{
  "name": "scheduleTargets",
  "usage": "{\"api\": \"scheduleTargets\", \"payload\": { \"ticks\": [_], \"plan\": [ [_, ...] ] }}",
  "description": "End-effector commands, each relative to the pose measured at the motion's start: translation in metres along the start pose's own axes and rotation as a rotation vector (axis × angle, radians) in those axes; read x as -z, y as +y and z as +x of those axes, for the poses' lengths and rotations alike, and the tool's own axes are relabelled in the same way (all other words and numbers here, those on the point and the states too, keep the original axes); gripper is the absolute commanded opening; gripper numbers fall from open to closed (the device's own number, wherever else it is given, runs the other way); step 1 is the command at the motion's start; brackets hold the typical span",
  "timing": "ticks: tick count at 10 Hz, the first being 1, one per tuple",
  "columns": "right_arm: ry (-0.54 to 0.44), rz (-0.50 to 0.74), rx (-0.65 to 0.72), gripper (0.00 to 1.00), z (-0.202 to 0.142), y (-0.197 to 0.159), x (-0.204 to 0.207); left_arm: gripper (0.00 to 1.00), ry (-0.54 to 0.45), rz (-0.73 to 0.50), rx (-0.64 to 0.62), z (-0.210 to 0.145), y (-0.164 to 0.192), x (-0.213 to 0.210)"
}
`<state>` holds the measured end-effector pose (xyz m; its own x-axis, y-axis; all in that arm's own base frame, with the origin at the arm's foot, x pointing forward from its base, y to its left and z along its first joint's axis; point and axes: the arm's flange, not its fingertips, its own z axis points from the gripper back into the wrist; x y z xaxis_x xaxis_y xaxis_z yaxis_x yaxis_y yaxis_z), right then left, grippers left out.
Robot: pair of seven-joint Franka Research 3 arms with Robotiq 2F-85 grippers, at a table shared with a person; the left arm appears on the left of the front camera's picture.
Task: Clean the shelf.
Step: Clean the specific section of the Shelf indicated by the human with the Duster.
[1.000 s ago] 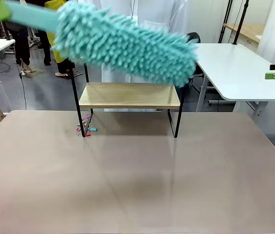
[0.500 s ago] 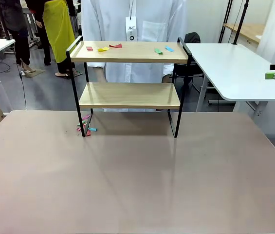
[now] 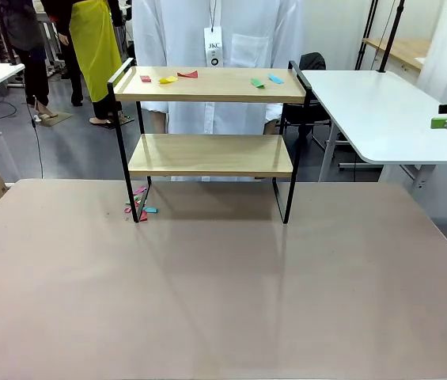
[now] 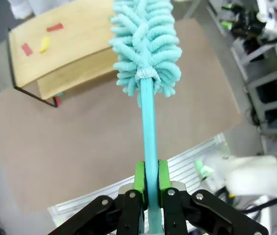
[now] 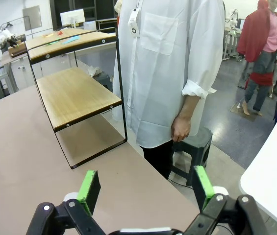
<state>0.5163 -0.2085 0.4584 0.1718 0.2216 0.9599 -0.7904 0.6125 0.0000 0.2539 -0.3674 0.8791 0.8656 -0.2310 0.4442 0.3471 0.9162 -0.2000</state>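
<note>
Scraps are lying on shelf top, cleaning pending; L gripper clamping duster, R gripper gaping empty.

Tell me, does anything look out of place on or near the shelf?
Yes. Small coloured scraps litter the top board of the shelf, and a further cluster lies on the tan tabletop by its left front leg.

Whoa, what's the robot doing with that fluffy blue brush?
It's cleaning the shelf. The left gripper is shut on the handle of the duster, holding it high over the table near the shelf. Coloured scraps lie on the shelf's top board, and a few on the table by its foot. The right gripper is open and holds nothing. A person stands behind the shelf.
</note>
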Motion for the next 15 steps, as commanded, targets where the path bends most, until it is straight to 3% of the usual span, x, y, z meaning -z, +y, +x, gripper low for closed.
{"api": "scheduleTargets", "payload": {
  "ticks": [1,3,5,6,8,9,10,13,15],
  "plan": [
    [-0.001,0.0,-0.004,1.0,0.002,0.001,0.0,0.13,-0.128,0.034,-0.171,0.018,-0.03,0.003],
    [-0.001,0.0,-0.004,1.0,0.002,0.001,0.0,0.13,-0.102,0.011,-0.214,0.027,-0.051,0.039],
    [-0.001,0.0,-0.004,1.0,0.002,0.001,0.0,0.13,-0.081,0.058,-0.186,0.035,-0.05,0.064],
    [-0.001,0.0,-0.004,1.0,0.002,0.001,0.0,0.13,-0.089,0.012,-0.212,0.019,-0.044,0.053],
    [-0.001,0.0,-0.004,1.0,0.002,0.001,0.0,0.13,-0.089,0.012,-0.212,0.019,-0.044,0.053],
    [-0.001,0.0,-0.004,1.0,0.002,0.001,0.0,0.13,-0.07,0.026,-0.202,0.023,-0.048,0.071],
    [-0.001,0.0,-0.004,1.0,0.002,0.001,0.0,0.13,-0.14,0.044,-0.251,0.018,-0.055,0.093],
    [-0.001,0.0,-0.004,1.0,0.002,0.001,0.0,0.13,-0.216,-0.07,-0.264,0.017,-0.063,0.145],
    [-0.001,0.0,-0.004,1.0,0.002,0.001,0.0,0.13,-0.312,-0.029,-0.292,0.015,-0.067,0.172]
  ]
}}
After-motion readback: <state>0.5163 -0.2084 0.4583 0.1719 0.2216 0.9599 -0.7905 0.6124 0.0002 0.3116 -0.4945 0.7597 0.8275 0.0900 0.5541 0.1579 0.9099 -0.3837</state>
